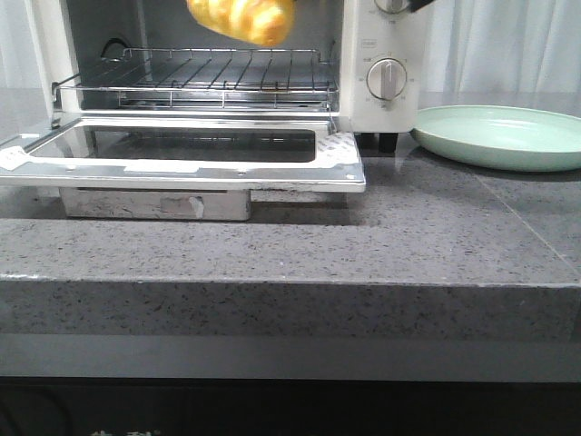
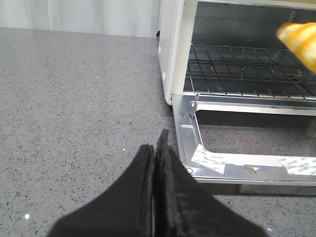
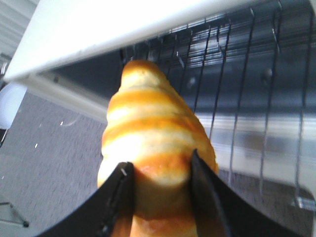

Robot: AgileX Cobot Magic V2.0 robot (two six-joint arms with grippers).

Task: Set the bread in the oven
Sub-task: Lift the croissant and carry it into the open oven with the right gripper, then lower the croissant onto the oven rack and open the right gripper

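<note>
Above rack (image 1: 204, 73), bread (image 1: 243, 18) lengthwise inward.

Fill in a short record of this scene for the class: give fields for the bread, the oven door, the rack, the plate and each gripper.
bread: striped croissant roll, held in the air above the wire rack
oven door: glass door dropped fully open
rack: wire rack, nothing on it
plate: pale green plate, empty, right of the oven
right gripper: right gripper shut on the bread
left gripper: left gripper shut, empty, well above the counter
</note>
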